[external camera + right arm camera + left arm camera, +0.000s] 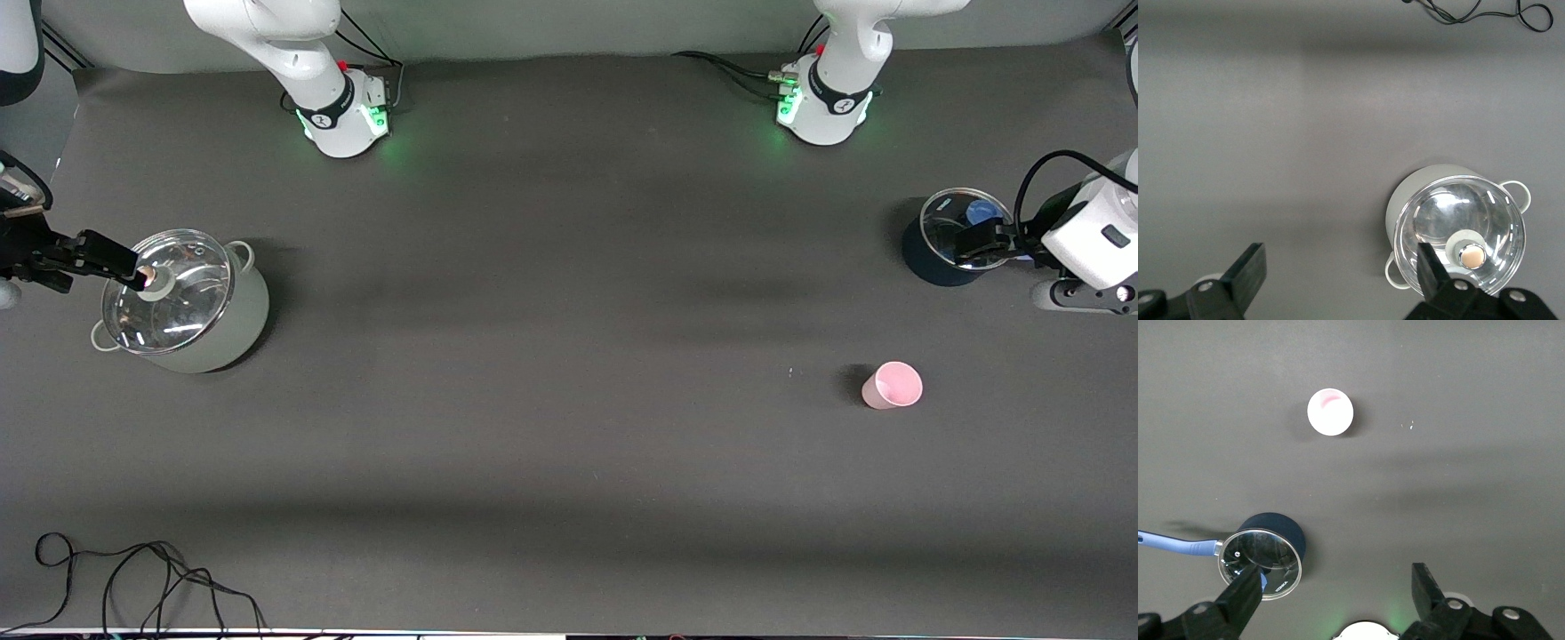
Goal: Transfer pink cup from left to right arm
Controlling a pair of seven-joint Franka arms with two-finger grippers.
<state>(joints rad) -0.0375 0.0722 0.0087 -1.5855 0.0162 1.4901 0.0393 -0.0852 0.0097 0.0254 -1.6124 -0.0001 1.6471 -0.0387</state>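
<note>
The small pale-pink plastic cup (pixel 892 385) stands upright on the dark table (pixel 569 444), toward the left arm's end. It looks light, thin-walled and smooth; pinch its side wall gently. The left tool (pixel 1335 593) hangs wide over the dark lidded saucepan (pixel 942 240); the right tool (pixel 1341 277), wide, waits over the white lidded pot (pixel 182 302).

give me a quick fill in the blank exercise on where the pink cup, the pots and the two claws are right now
1. The pink cup stands upright on the table, held by ____ claw.
2. The left claw hangs open over the dark ____.
3. The right claw hangs open over the pale pot's ____ lid.
4. The cup lies ____ to the front camera than the dark pot.

Missing words: neither; pot; glass; nearer
</note>
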